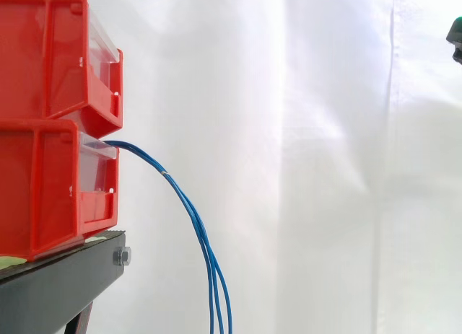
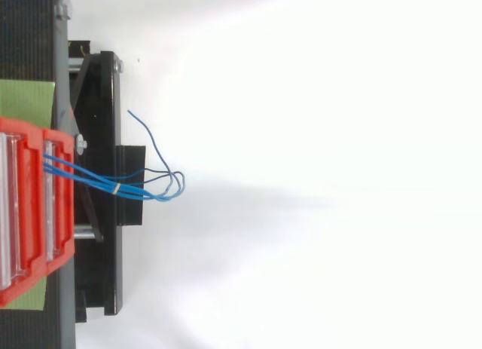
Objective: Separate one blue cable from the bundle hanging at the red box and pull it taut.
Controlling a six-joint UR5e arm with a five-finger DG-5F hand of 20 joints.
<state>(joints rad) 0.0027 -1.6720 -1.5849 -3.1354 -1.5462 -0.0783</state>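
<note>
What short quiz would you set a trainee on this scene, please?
1. True or false: the hand is touching the blue cables.
2. Which of the two stacked bins do the cables come out of? A the upper one; B the lower red bin; C neither.
3. Fill in: just outside the bin, a small pale ____ ties the cables into a bundle.

Key: 1 false, the hand is at the far right edge of the side view, well away from the cables. 2 B. 3 band.
</note>
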